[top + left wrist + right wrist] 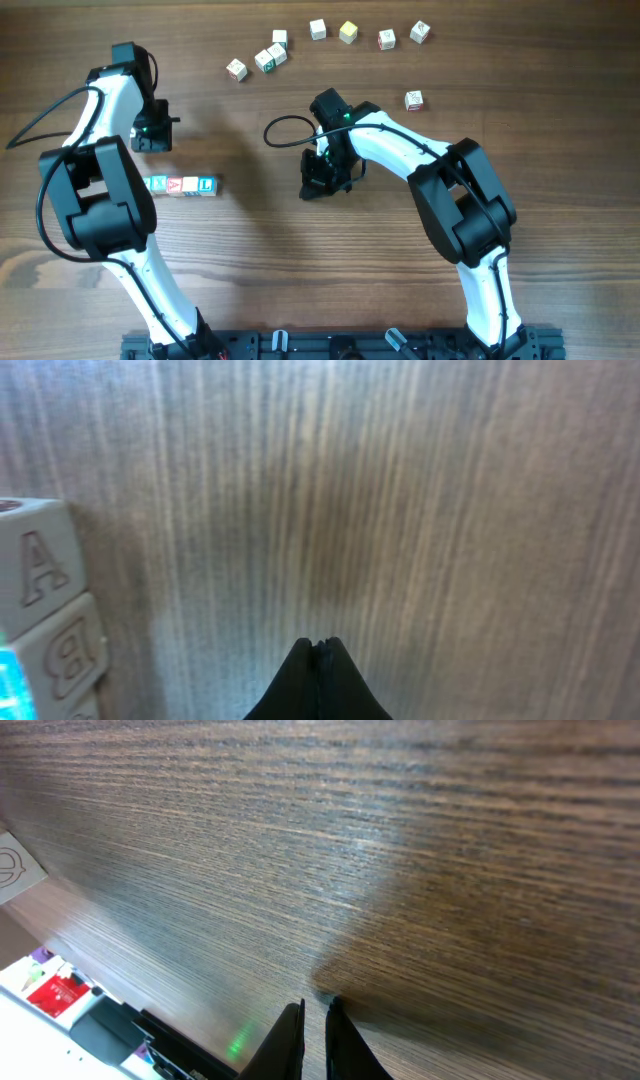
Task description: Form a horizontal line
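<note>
- Wooden table (280, 270) under both arms.
- left gripper (318, 652): fingers pressed together, holding nothing.
- right gripper (315, 1015): fingers nearly together, thin slit, empty.
- horizontal line (183, 185): several cubes showing, just beside left fingers, well apart from right fingers.

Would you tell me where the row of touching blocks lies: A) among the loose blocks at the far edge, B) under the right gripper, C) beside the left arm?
C: the row of blocks sits right beside the left arm, well away from the loose blocks.
</note>
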Robot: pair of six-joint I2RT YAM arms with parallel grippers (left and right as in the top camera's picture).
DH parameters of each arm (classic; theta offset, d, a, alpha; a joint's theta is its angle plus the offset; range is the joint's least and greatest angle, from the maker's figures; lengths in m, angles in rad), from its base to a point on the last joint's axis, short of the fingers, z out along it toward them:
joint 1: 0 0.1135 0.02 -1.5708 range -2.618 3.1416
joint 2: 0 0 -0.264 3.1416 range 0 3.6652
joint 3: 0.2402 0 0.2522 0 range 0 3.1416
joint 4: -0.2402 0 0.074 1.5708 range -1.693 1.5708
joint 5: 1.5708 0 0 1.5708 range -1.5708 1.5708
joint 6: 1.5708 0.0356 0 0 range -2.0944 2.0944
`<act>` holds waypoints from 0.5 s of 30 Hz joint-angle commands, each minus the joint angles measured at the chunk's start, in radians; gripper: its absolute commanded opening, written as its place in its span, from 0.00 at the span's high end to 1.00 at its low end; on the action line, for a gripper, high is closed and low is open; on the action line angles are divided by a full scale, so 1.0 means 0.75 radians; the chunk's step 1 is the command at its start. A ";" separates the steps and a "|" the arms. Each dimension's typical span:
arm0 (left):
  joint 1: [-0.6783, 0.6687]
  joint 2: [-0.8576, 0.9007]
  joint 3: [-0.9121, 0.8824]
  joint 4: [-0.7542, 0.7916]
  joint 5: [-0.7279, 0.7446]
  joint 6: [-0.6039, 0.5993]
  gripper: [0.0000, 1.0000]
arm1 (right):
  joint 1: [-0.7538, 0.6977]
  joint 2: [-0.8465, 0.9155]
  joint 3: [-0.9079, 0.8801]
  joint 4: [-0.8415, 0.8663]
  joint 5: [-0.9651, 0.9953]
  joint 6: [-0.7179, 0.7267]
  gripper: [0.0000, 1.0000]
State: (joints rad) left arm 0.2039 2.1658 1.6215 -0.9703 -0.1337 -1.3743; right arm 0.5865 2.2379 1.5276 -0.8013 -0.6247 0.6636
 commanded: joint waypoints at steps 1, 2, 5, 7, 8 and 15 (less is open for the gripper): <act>-0.002 0.013 -0.008 -0.058 -0.028 -0.006 0.96 | -0.013 0.103 -0.058 -0.001 0.374 0.034 0.89; -0.001 0.013 -0.008 -0.073 -0.028 -0.009 0.96 | -0.013 0.103 -0.058 -0.002 0.374 0.039 0.89; 0.000 0.013 -0.008 -0.101 -0.028 -0.009 0.96 | -0.013 0.103 -0.058 -0.003 0.373 0.063 0.89; 0.000 0.013 -0.008 -0.121 -0.028 -0.009 0.96 | -0.013 0.103 -0.058 -0.003 0.374 0.062 0.89; 0.000 0.013 -0.008 -0.140 -0.028 -0.009 0.96 | -0.013 0.103 -0.058 -0.003 0.373 0.062 0.89; 0.000 0.013 -0.008 -0.225 -0.029 -0.009 0.96 | -0.013 0.103 -0.058 -0.004 0.373 0.063 0.89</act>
State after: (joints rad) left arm 0.2039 2.1658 1.6215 -1.1156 -0.1341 -1.3746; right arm 0.5865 2.2379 1.5276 -0.8009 -0.6243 0.6930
